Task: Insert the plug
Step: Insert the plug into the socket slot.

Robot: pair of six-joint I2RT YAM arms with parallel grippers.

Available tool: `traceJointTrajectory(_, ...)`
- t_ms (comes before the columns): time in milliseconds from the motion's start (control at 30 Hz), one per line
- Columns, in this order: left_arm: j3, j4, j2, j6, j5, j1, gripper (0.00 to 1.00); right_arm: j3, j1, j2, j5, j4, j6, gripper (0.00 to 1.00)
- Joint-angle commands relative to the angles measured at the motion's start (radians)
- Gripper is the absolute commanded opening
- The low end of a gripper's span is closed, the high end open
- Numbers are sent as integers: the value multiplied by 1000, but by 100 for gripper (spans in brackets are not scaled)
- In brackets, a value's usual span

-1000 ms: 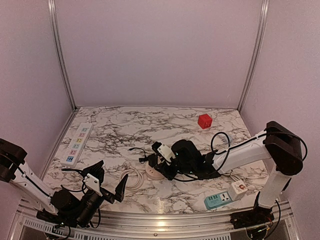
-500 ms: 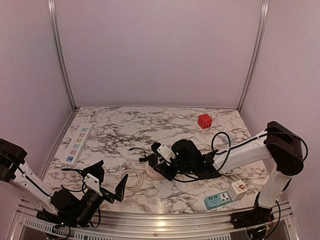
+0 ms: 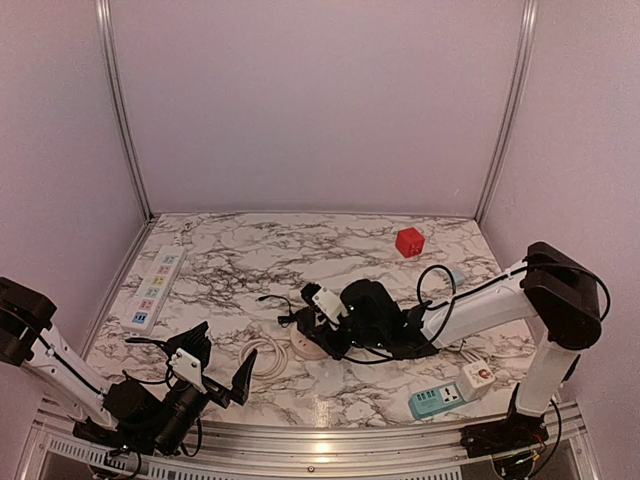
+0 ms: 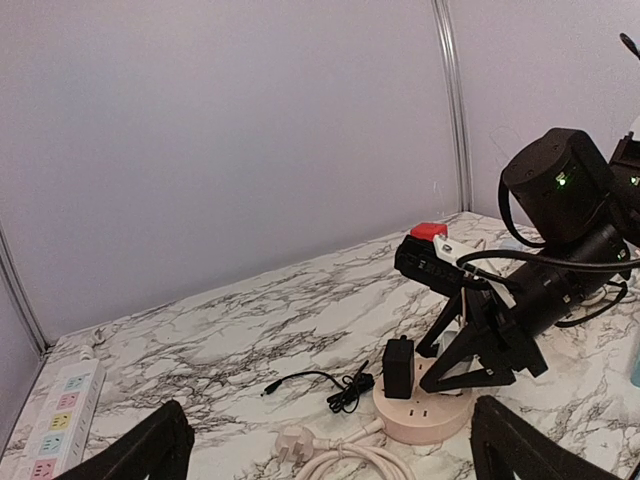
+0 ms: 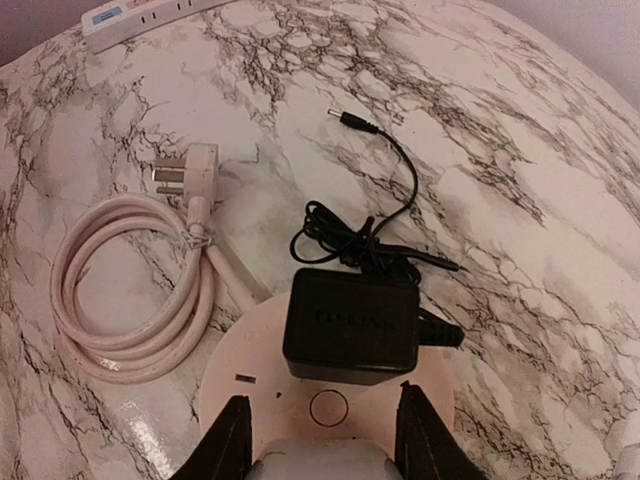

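Observation:
The plug, a black adapter [image 5: 350,325] with a thin black cord [image 5: 370,240], stands in the round pink socket base [image 5: 250,370] at mid table. In the top view the adapter [image 3: 303,322] sits at the base's [image 3: 305,348] far left side. My right gripper [image 5: 322,400] hovers just over the base, its fingertips short of the adapter and holding a white object. In the left wrist view its fingers [image 4: 470,350] stand right of the adapter [image 4: 400,367]. My left gripper [image 3: 217,360] is wide open and empty near the front left, facing the base [image 4: 425,418].
The base's pale cable coil [image 3: 262,355] with its three-pin plug [image 5: 190,165] lies left of it. A white power strip [image 3: 155,288] lies along the left edge, a red cube [image 3: 409,242] at the back right. A blue socket block [image 3: 435,400] and a white one [image 3: 478,375] sit front right.
The right arm has edged slightly and its cable loop has shifted left. The adapter, the base and the left arm have not moved.

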Motion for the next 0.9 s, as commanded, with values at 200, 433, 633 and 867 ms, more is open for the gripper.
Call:
traceJointTrajectory(200,13,146,-6,-1,-10,7,99,89,2,76,40,-103,27,0)
traceJointTrajectory(433,10,146,-13,-3,-11,7,99,97,-6,63,56,-142,50,0)
traceJointTrajectory(633,13,147,-7,-3,-10,9,99,96,-4,41,54,-160,54,0)
traceJointTrajectory(867,15,146,-15,-3,-12,10,99,225,-6,186,19,-287,70,0)
